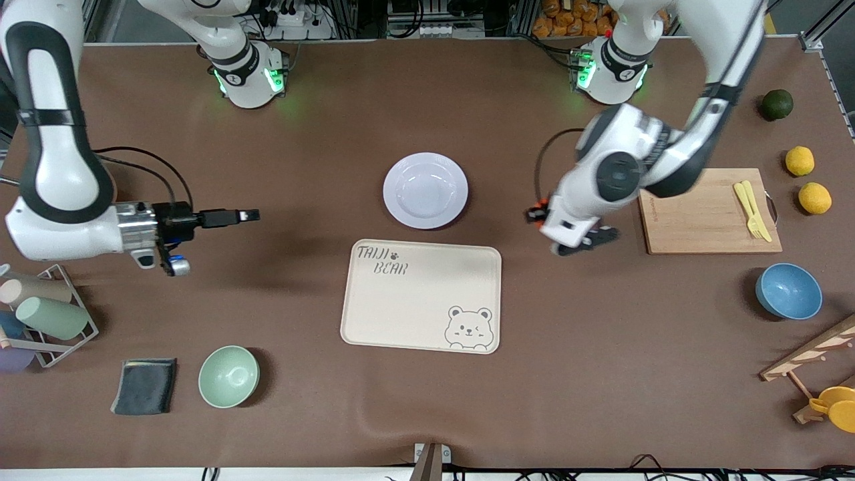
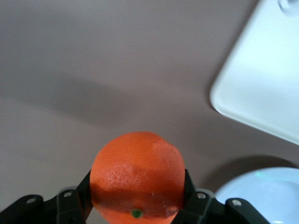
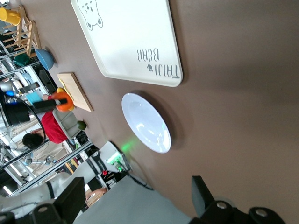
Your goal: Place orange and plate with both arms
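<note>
Bear tray [image 1: 421, 296], bowls, lemons, cutting board [image 1: 708, 212]

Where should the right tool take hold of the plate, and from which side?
Grip the plate by its wide rim at the edge toward the right arm's end of the table. It lies flat and shallow, so only the thin rim offers a pinch. The right tool hangs open on that side; the bear tray crowds the camera-side edge, and the left tool holds the orange.
</note>
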